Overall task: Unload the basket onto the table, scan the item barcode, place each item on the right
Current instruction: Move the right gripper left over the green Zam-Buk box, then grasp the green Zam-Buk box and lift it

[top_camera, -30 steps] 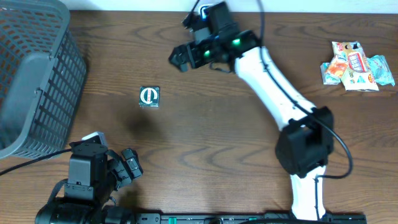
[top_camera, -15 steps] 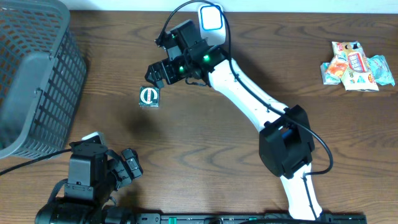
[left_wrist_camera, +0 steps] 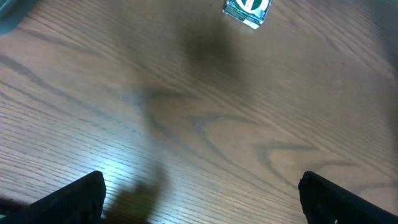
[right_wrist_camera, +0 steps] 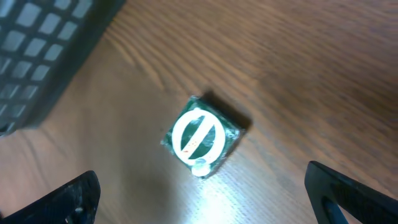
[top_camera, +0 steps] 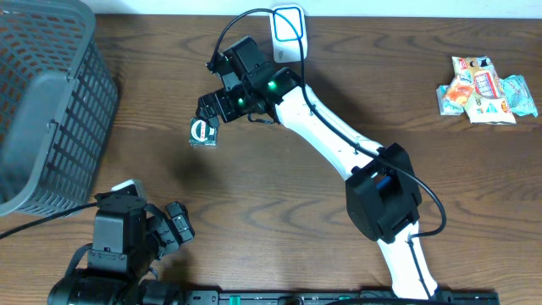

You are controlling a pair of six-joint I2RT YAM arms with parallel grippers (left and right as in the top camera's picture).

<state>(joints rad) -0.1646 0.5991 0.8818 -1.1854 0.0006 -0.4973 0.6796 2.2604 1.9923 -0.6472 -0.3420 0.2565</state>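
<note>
Right gripper (top_camera: 209,109) has swung left from the table's top centre and now hangs just over the upper edge of the green packet (top_camera: 203,133). Its jaws are spread wide, nothing pinched. In the wrist view the packet lies flat on the table (top_camera: 279,212), ahead of my jaws and roughly centred, white circle face up. Packet hasn't moved. The arm shift uncovers a white device (top_camera: 289,27) at the back edge. Left gripper (top_camera: 175,222) unchanged near the front edge, jaws spread, empty, well apart from the packet.
</note>
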